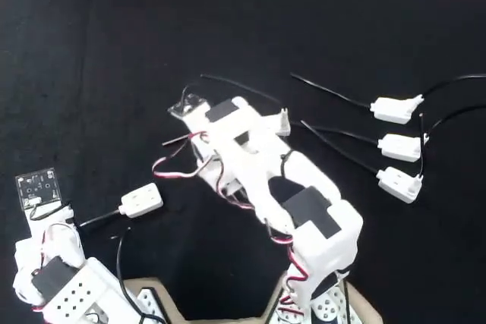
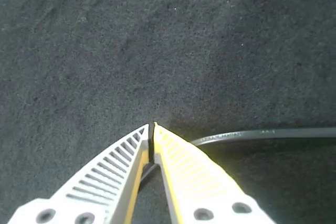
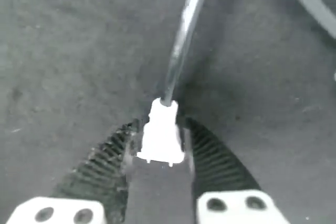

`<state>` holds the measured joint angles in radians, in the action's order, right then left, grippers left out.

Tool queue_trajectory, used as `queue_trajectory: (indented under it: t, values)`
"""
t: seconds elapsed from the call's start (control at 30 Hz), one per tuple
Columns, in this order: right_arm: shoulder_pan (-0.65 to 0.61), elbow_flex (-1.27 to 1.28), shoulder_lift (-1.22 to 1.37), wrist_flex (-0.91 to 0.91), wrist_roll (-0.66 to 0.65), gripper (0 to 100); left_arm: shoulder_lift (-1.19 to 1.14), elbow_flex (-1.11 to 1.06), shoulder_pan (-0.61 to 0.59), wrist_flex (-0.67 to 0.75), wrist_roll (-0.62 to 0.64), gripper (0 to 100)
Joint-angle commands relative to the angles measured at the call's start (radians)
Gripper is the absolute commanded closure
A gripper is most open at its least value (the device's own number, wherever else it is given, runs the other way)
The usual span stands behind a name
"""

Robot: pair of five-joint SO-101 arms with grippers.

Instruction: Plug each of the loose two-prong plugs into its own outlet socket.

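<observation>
Right gripper (image 3: 160, 127) is opening around white plug (image 3: 161, 139); left gripper (image 2: 152, 126) is sitting closed, empty; right-side sockets (image 1: 399, 146) possibly occupied.

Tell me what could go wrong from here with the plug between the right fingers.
1. The plug sits in the right gripper with its cable leading away from the wrist, so the prongs seem to face back toward it. Insertion may need a regrasp.
2. The three sockets lie loose on the table, so pushing a plug in may slide them.
</observation>
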<state>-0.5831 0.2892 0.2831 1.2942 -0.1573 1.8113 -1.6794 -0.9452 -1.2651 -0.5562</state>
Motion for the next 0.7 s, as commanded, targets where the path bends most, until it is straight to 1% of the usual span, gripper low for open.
queue_trajectory:
  t: [0.0, 0.1, 0.13, 0.2, 0.27, 0.43, 0.5, 0.6, 0.67]
  values:
    - [-0.003, 0.012, -0.050, -0.066, -0.003, 78.4, 0.011, -0.002, 0.002, -0.002, 0.002, 96]
    - [0.017, -0.005, -0.059, -0.023, -0.101, 73.5, 0.011, -0.002, 0.002, -0.002, 0.002, 96]
    - [0.018, -0.030, -0.059, 0.005, -0.107, 73.3, 0.011, -0.002, 0.002, -0.002, 0.002, 96]
    - [0.031, -0.079, -0.058, 0.080, -0.077, 73.0, 0.011, -0.002, 0.002, -0.002, 0.002, 96]
    - [0.034, -0.105, -0.058, 0.114, -0.075, 73.0, 0.011, -0.002, 0.002, -0.002, 0.002, 96]
    - [0.046, -0.067, -0.067, 0.077, -0.089, 73.4, 0.011, -0.002, 0.002, -0.002, 0.002, 96]
    - [0.054, -0.045, -0.094, 0.061, -0.092, 76.0, 0.011, -0.002, 0.002, -0.002, 0.002, 96]
    - [0.057, 0.010, -0.131, 0.005, -0.106, 87.0, 0.011, -0.002, 0.002, -0.002, 0.002, 96]
    - [0.054, 0.061, -0.134, -0.049, -0.101, 87.8, 0.011, -0.002, 0.002, -0.002, 0.002, 96]
